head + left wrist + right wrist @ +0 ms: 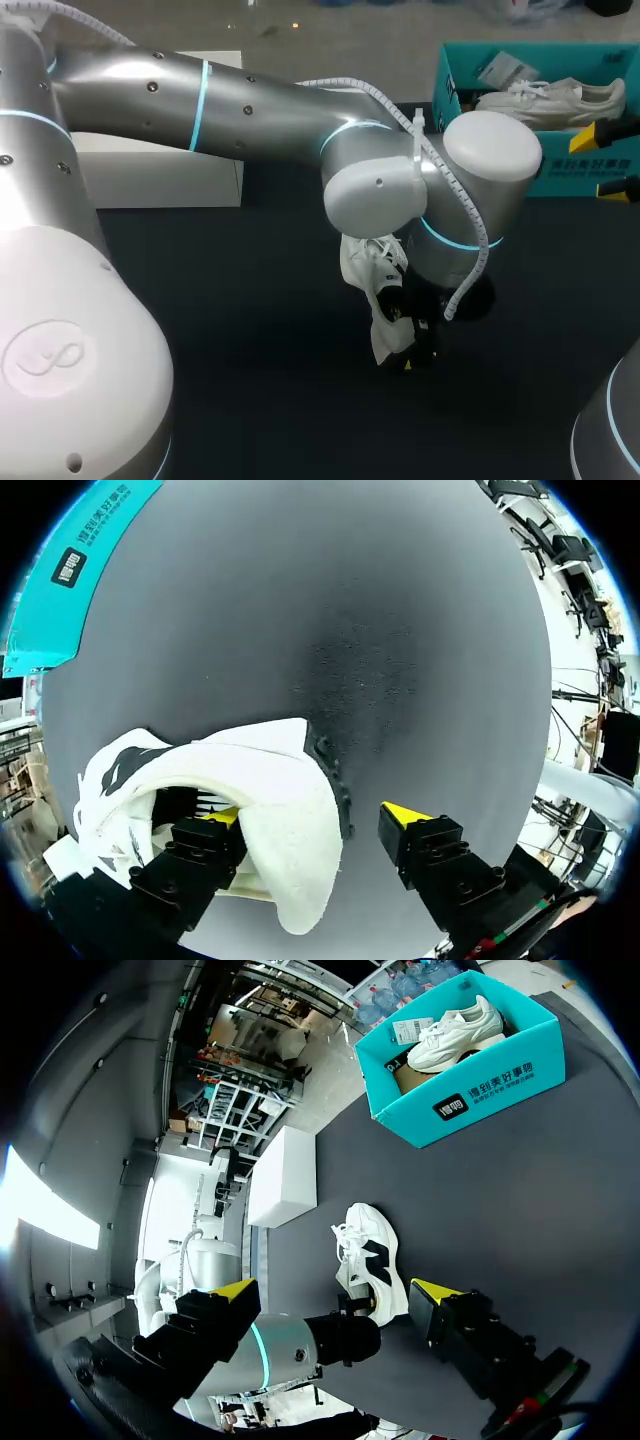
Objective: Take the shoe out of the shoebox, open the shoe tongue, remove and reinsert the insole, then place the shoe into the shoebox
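My left arm (250, 100) stretches in from the left side to the middle of the dark table (250, 330). There the left gripper (315, 818) meets a white shoe (372, 1258) with black side markings. The shoe is out of the shoebox (470, 1085) and well apart from it, with its toe pointing toward the table's far edge, left of the box.

From the left wrist, the gripper's fingers stand wide apart. One yellow-tipped finger (225, 817) is down inside the shoe's opening. The other finger (405, 815) is outside, just beside the heel with a strip of bare table between them. The padded heel collar lies between the two fingers, and only the inner finger is against the shoe. From above, I see the white upper and laces under the arm's wrist joint, but I cannot tell whether the sole rests flat.

The teal shoebox sits open at the table's far right corner, with a second shoe (555, 100) lying inside beside a paper tag. My right gripper (335, 1292) hangs off to the right near the shoebox. Its fingers are spread wide with nothing between them, and it faces the shoe and my left arm. A white box (160, 170) stands at the far left of the table.
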{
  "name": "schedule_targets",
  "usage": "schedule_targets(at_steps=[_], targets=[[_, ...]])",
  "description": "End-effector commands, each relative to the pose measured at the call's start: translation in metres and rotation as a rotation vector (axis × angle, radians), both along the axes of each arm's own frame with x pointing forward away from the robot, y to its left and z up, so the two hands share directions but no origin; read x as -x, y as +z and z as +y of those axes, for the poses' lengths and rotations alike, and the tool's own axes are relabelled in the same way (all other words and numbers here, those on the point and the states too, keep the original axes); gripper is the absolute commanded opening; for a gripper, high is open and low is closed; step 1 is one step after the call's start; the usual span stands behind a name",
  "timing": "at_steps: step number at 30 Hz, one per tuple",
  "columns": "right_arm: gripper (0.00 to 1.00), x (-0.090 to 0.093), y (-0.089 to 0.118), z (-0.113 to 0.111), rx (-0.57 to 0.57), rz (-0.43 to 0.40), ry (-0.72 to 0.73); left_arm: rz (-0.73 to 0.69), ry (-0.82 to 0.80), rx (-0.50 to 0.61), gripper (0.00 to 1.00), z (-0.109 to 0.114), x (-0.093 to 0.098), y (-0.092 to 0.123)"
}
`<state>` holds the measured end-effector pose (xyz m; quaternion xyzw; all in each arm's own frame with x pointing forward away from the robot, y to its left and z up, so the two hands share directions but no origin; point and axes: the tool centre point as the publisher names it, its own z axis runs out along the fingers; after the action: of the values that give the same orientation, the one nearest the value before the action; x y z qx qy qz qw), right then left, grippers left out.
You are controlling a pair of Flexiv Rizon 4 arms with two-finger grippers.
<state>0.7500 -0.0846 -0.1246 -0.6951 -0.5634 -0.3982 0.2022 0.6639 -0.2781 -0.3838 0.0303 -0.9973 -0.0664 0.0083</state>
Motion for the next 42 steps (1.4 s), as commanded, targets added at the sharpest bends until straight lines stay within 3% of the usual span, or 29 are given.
schedule_targets(at_steps=[1,4,7,8,12,15,24,33,42], targets=[[1.00,0.000,0.000,0.001,0.002,0.001,-0.002,-0.016,-0.005,-0.034,0.53,-0.007,0.004,-0.009],[1.00,0.000,0.000,0.001,0.002,0.001,-0.002,-0.025,-0.011,-0.039,0.45,-0.007,0.004,-0.012],[1.00,0.000,0.000,0.001,0.002,0.001,-0.002,-0.026,0.001,-0.034,0.20,-0.006,0.004,-0.013],[1.00,0.000,0.000,0.001,0.002,0.001,-0.002,-0.025,0.008,-0.033,0.00,-0.006,0.004,-0.014],[1.00,0.000,0.000,0.001,0.002,0.001,-0.002,-0.018,0.040,-0.022,0.00,-0.003,0.009,-0.008],[1.00,0.000,0.000,0.001,0.002,0.001,-0.002,-0.016,0.060,-0.008,0.00,-0.001,0.011,0.008],[1.00,0.000,0.000,0.001,0.002,0.001,-0.002,0.048,0.125,0.038,0.00,0.004,0.008,0.095],[1.00,0.000,0.000,0.001,0.002,0.001,-0.002,-0.057,0.077,-0.021,0.00,0.009,-0.004,0.188],[1.00,0.000,0.000,0.001,0.002,0.001,-0.002,-0.095,0.082,0.006,0.00,0.001,-0.015,0.243]])
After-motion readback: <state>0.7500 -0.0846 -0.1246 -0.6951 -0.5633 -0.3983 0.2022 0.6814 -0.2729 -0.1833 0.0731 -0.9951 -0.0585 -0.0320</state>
